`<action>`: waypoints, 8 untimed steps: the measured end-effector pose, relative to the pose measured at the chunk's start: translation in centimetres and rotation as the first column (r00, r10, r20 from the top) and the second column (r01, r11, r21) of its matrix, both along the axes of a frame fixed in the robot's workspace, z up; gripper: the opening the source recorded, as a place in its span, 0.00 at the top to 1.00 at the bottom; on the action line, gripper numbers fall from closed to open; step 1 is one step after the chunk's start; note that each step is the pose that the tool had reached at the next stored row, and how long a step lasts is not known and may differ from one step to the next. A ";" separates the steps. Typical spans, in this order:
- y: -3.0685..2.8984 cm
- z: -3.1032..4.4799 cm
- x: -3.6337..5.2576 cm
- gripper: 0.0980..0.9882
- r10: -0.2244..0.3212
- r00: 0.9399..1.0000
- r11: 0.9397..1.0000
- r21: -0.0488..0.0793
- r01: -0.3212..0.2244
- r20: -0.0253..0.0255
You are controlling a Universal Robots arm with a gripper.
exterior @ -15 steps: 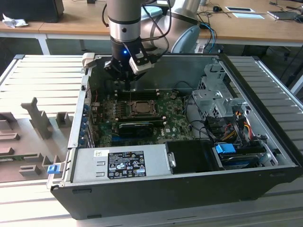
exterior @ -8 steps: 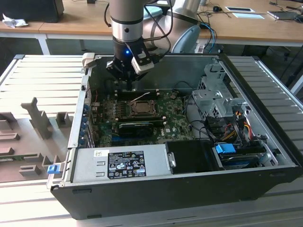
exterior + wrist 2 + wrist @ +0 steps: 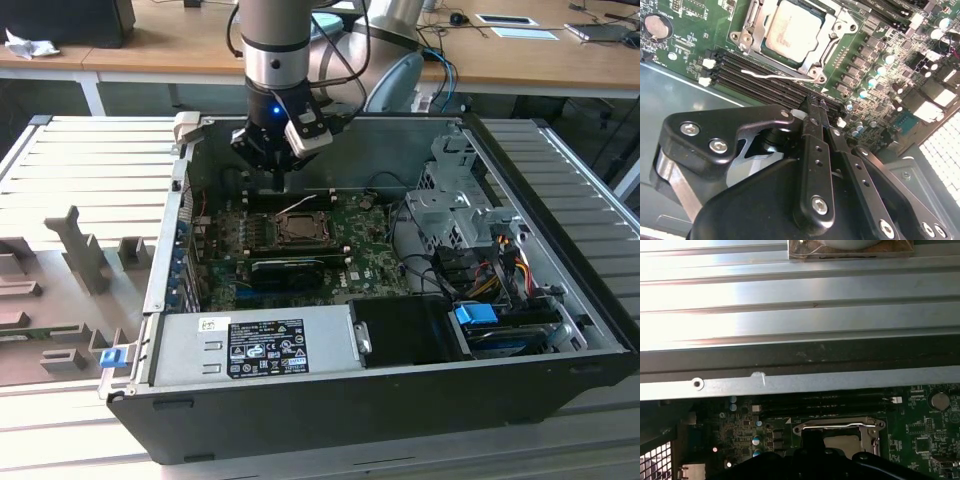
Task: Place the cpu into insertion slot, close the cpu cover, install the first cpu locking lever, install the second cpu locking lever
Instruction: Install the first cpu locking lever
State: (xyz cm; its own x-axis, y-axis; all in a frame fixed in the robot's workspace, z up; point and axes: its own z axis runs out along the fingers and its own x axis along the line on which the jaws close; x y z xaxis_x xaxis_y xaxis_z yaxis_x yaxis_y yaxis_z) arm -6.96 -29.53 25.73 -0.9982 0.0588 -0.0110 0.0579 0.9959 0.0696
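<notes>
Hand poised over the seated cpu

The hand (image 3: 815, 107) is held pointing down just beyond the cpu (image 3: 792, 30), fingers pressed together, nothing gripped; the cpu cover (image 3: 752, 37) is closed.

One chip (image 3: 792, 30) is counted, one metal frame (image 3: 752, 37) around it, one green board (image 3: 375, 260), one computer case (image 3: 400, 400) and one pincer (image 3: 816, 107).

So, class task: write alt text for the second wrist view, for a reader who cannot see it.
The black gripper hangs, fingers together, over a green motherboard. Beyond it the silvery cpu sits in its insertion slot, framed by the metal cpu cover, beside long black memory slots.
</notes>
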 end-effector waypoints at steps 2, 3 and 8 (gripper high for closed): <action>0.00 -0.01 0.22 0.99 0.000 1.000 1.000 0.000 0.000 0.000; 0.00 -0.01 0.30 0.99 0.000 1.000 1.000 0.000 0.000 0.000; 0.00 -0.27 0.74 0.99 0.004 1.000 1.000 0.000 -0.004 0.000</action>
State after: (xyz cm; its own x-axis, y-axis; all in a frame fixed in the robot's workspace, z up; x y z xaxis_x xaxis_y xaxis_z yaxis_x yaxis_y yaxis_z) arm -6.23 -29.53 25.46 -0.9984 0.0549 -0.0110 0.0540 0.9961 0.0697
